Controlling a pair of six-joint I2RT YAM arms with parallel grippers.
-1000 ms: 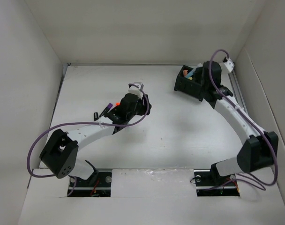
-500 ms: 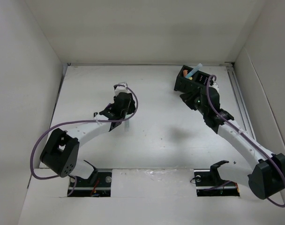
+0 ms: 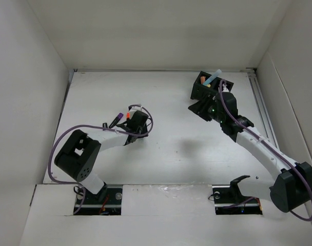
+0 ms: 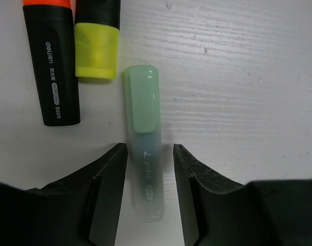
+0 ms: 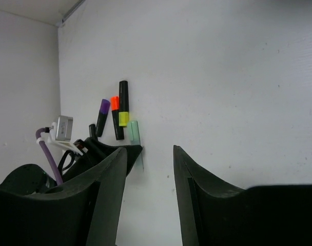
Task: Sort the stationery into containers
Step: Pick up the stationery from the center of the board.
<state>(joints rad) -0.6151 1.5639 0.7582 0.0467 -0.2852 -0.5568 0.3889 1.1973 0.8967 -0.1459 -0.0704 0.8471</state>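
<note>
My left jaws have come down to the tabletop (image 4: 248, 77) and now stand open astride the green marker (image 4: 141, 102), its cap past the tips. An orange marker (image 4: 51, 66) and a yellow one (image 4: 96, 51) lie beyond the left tip. My right jaws, open and empty, have backed off the organiser (image 3: 197, 92), now behind them, with a blue marker (image 3: 214, 78) in it.

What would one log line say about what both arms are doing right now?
left gripper: open, astride green marker on table | right gripper: open, empty, beside organiser | organiser: blue marker sticking out
</note>
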